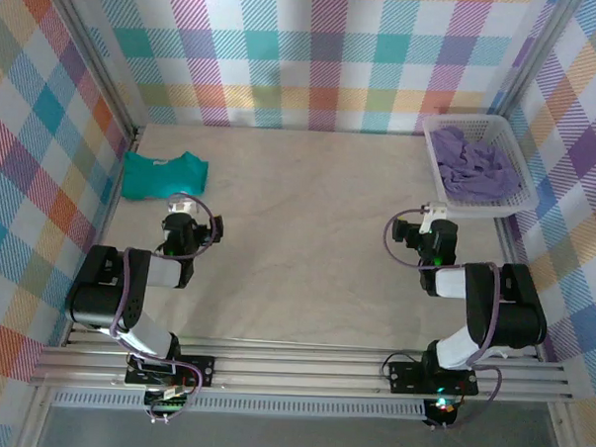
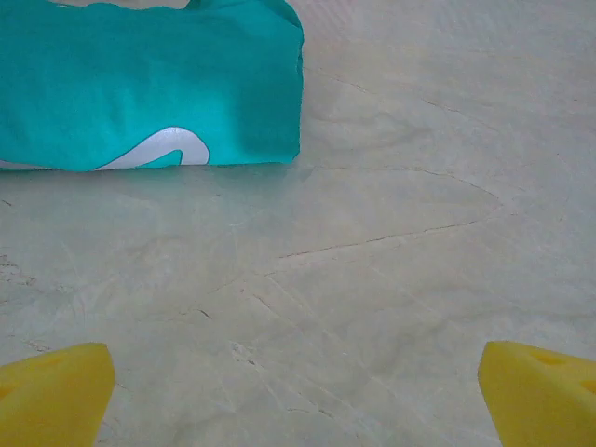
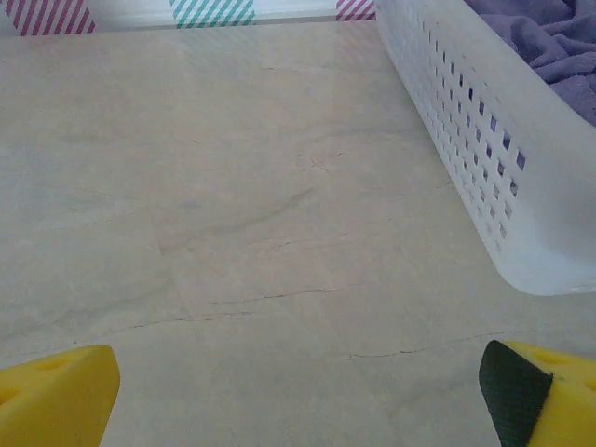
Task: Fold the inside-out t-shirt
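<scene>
1. Pale, veined tabletop (image 1: 307, 254) is lying bare beneath both pincers, with plaid walls closing it in on 3 sides.
2. The left gripper (image 1: 183, 208) is hovering low with its yellow fingertips (image 2: 56, 391) spread wide apart, holding nothing. The right gripper (image 1: 435, 214) is hanging the same way, its tips (image 3: 56, 396) wide apart around bare table.
3. Just ahead of the left gripper, a teal-green folded garment (image 2: 140, 84) is lying flat. Just beside the right gripper, a white perforated plastic basket (image 3: 466, 140) is standing at the far right.
4. The lavender-purple soft cotton t-shirt (image 1: 471, 167) is lying crumpled inside that basket, not yet on the table.
5. Risks, as I am judging them:
   - The right fingers may be catching the basket's wall or rim while reaching in, dragging or tipping it.
   - A pinch on 1 loose fold may be lifting only part of the bundle, letting it slip or snag on the rim.
   - The left gripper, sitting so near the teal garment, may be disturbing the wrong cloth.
   - The crumpled shirt is hiding its collar and sleeves, so a fold may be starting crooked.
</scene>
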Controlling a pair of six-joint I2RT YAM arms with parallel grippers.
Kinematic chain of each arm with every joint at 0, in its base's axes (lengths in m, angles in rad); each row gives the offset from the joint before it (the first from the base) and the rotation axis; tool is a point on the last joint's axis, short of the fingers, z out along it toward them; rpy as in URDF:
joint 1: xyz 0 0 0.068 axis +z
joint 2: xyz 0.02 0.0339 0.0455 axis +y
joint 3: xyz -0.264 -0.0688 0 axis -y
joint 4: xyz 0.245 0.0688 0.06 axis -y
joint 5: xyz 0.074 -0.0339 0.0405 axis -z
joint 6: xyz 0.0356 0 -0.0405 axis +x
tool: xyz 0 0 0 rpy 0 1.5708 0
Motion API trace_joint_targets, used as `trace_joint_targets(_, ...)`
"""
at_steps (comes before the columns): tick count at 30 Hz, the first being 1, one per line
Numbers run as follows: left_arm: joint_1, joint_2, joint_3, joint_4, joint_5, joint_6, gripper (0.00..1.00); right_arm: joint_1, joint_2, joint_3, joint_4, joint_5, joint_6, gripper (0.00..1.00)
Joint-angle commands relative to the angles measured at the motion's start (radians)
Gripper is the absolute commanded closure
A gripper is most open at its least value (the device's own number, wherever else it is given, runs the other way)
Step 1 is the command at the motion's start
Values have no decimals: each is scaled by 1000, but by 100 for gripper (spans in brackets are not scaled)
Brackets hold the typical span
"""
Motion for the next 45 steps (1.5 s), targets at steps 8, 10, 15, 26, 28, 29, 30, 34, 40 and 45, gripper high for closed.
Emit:
trace_joint_targets(8,-11,-3,17,24,-7,8,0,1,0,7,37,-15,13,0)
trace_joint_targets(10,-10,-3,17,23,-3,8,0,1,1,7,37,-16,14,0)
trace_joint_targets(15,-9,-3,16,22,-3,7,0,2,1,7,36,-16,12,0)
trace_joint_targets(26,-8,-7,14,29,-9,5,0,-1,-1,7,35,-17,14,0)
trace_joint_targets(28,-9,-55,24,-30,-65,-19,0,0,-7,4,44,-16,11,0)
trace_joint_targets(29,-8,-99,32,-80,-90,-29,0,2,-34,9,18,-25,3,0)
trace_joint_targets(30,-9,-156,38,-137,-131,-45,0,9,-80,18,-38,-26,-5,0)
trace_joint_targets(34,-7,-385,74,-388,-270,-203,0,43,-257,84,-333,-2,22,0)
trace_joint_targets(40,-15,-546,251,-692,63,-470,0,78,-399,277,-693,-171,246,0)
trace_joint_targets(45,-115,-460,433,-814,196,-523,0,-61,-360,502,-914,10,381,0)
